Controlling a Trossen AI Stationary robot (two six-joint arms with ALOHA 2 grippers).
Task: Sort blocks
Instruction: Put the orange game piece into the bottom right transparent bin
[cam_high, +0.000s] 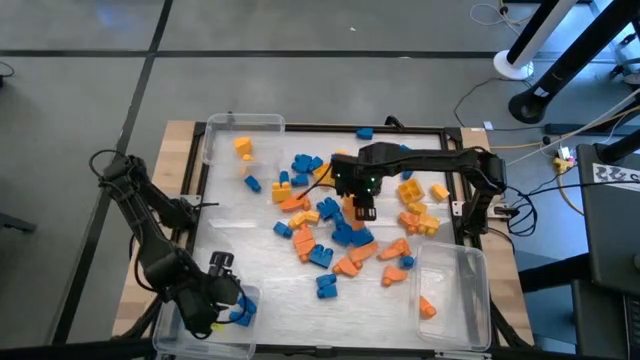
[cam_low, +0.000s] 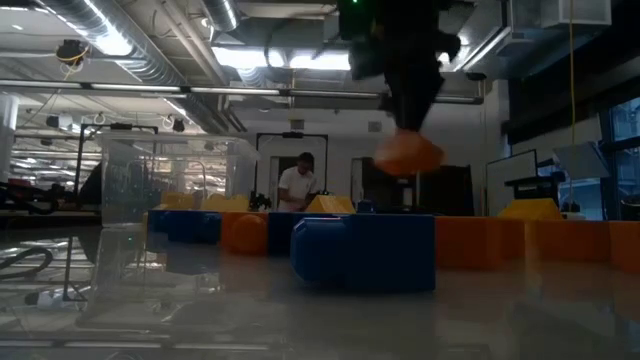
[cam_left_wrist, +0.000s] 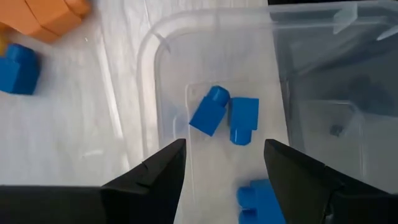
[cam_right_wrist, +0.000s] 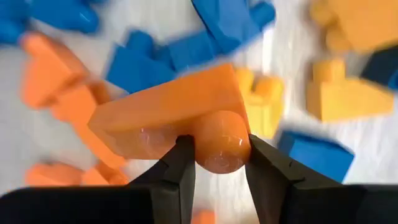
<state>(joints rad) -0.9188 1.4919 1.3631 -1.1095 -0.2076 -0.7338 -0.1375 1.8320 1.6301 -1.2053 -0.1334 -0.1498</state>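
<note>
A: Where is your right gripper at the moment?

B: Yours to check: it hangs over the middle of the table, above the scattered blocks. Its 2 fingers are closed on an orange block, pinching its round stud. In the low view you can see that orange block held clear of the table surface, with blue and orange pieces lying below it.

A: And the left gripper?

B: You have it at the near left corner, over a clear bin. Its fingers stand wide apart and hold nothing. Between them you see 2 blue blocks lying on the bin floor, touching each other, and a 3rd blue block closer to the fingertips.

A: Where do the rest of the blocks lie?

B: Most of them are spread in a loose pile across the centre and right of the table: blue, orange and yellow mixed together, several touching. You can see a yellow block in the bin at the far left, and an orange block in the bin at the near right. A single blue block sits at the far edge, apart from the pile.

A: Anyone in the room?

B: You can see a person standing well behind the table in the low view.
</note>
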